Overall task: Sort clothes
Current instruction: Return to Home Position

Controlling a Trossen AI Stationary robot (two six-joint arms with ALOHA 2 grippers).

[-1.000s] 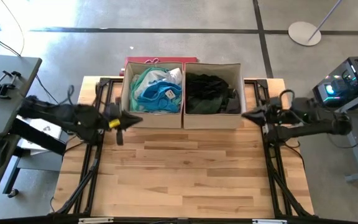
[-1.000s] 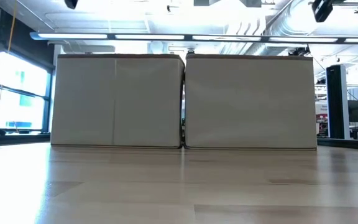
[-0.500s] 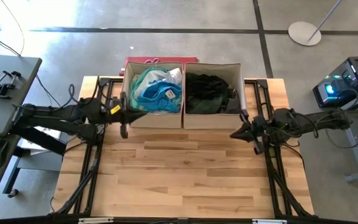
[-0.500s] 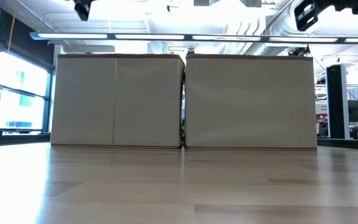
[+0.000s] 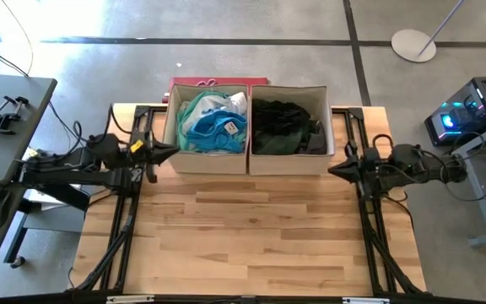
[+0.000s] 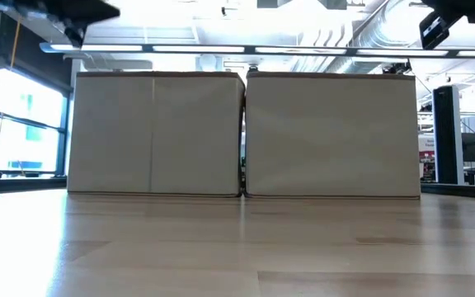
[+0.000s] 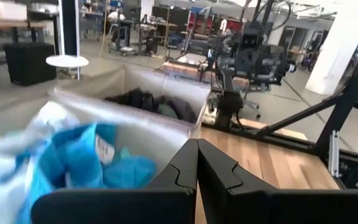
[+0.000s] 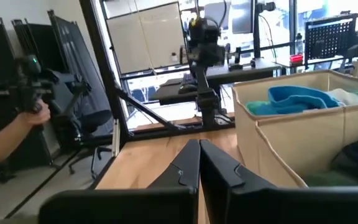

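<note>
The clothes lie in two beige fabric bins at the table's far edge. White, teal and bright blue clothes point(image 5: 210, 123) fill the left bin point(image 5: 212, 162). Black and dark green clothes point(image 5: 283, 127) fill the right bin point(image 5: 287, 165). My left gripper point(image 5: 174, 150) hovers shut and empty just left of the left bin's near corner, pointing level toward the bins point(image 7: 197, 142). Just right of the right bin's near corner my right gripper point(image 5: 331, 170) hovers, also shut and empty point(image 8: 199, 142). In the low view both bins stand on their flat bottoms on the wood.
The bare wooden tabletop point(image 5: 251, 236) stretches from the bins to the near edge. A red object point(image 5: 188, 82) lies on the floor behind the bins. In the right wrist view a person's hand point(image 8: 33, 115) shows beyond the table's left side.
Both grippers, still shut and empty, have come down a little. My left gripper has drawn back from the left bin's front toward the table's left edge. My right gripper swung out toward the near edge, then back toward the right edge.
</note>
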